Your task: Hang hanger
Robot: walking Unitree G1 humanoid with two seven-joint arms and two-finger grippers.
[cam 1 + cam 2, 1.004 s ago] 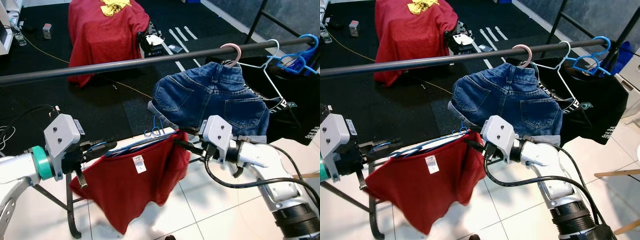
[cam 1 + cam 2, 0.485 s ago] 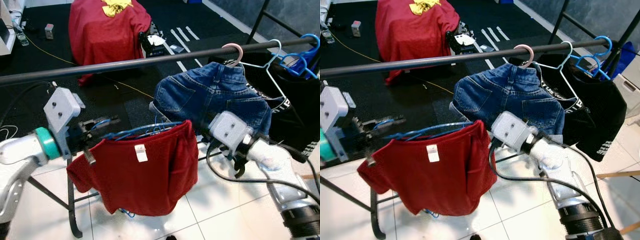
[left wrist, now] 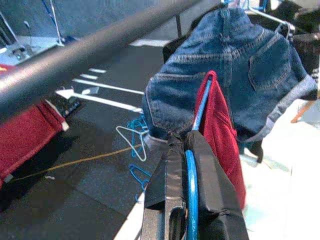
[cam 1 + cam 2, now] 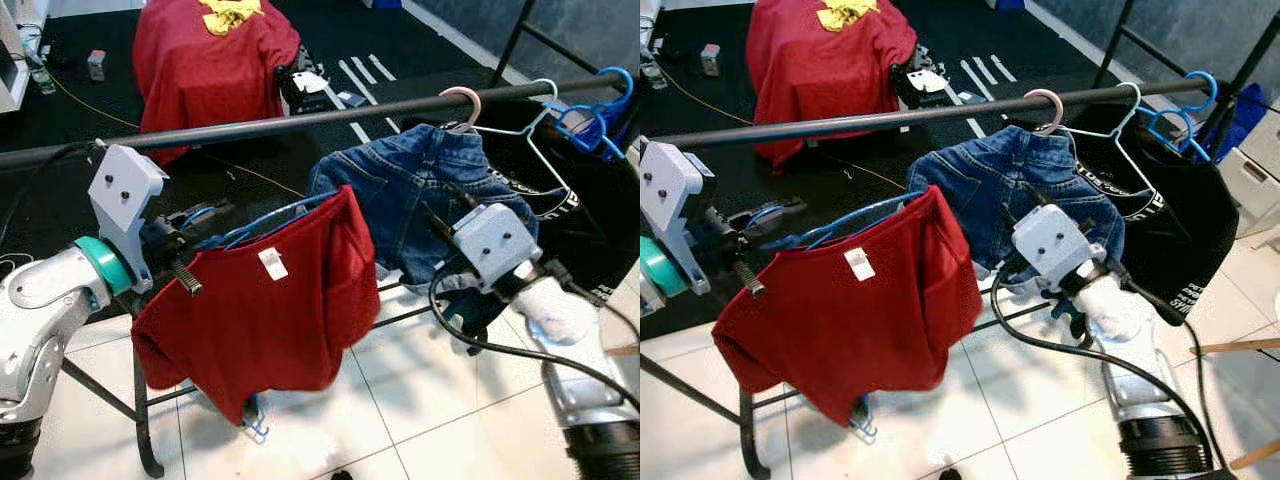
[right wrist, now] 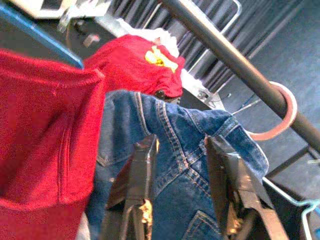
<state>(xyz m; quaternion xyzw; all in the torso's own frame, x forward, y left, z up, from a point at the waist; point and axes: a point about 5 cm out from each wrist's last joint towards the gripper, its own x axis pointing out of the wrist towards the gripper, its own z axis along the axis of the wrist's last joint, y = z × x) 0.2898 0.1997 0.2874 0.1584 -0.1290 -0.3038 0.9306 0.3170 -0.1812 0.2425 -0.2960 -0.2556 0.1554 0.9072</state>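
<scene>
The blue hanger (image 4: 262, 222), draped with a red shirt (image 4: 260, 310), is held up just below the dark rail (image 4: 300, 122) and has not been hooked over it. Its left end is gripped by the left gripper (image 3: 186, 172), whose jaws are seen in the left wrist view pinching the blue wire between them. Most of the hanger is covered by the shirt, so only a stretch of wire along the top edge can be made out, and its hook cannot be clearly seen; it may lie behind the shirt's collar. A white label (image 4: 271, 263) is shown near the shirt's neckline.

The right gripper (image 5: 187, 192) is held apart from the shirt, in front of the denim shorts (image 4: 1025, 190), with its jaws spread and nothing between them. In the head views its fingers are seen beyond the wrist housing.

The shorts are hung from the rail by a pink hook (image 4: 1045, 108). Further along the rail a white wire hanger (image 4: 1120, 130) and a black garment (image 4: 1185, 240) are hung, the latter cut off at the picture's edge. On the black floor beyond, a red-covered object (image 4: 215, 60) with a yellow item (image 4: 230, 15) on top is seen.
</scene>
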